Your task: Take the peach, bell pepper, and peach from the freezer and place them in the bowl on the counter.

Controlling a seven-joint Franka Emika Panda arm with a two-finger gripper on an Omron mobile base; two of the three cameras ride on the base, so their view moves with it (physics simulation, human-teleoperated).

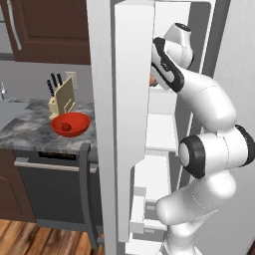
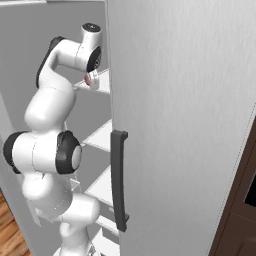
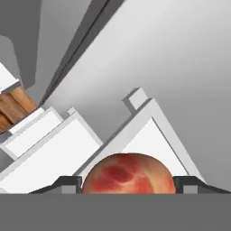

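Peach [image 3: 127,173] sits gripped between the half-open gripper [image 3: 127,187] fingers at six o'clock; it could slip or clip the freezer [image 1: 162,129] shelf on withdrawal.

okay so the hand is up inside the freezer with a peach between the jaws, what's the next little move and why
Probably draw the gripper straight back out of the freezer. In the hand view the peach sits between the jaws, apparently gripped, above the white shelves. The bowl waits on the counter with one red item inside, beyond the open door, so clearing the compartment comes first.
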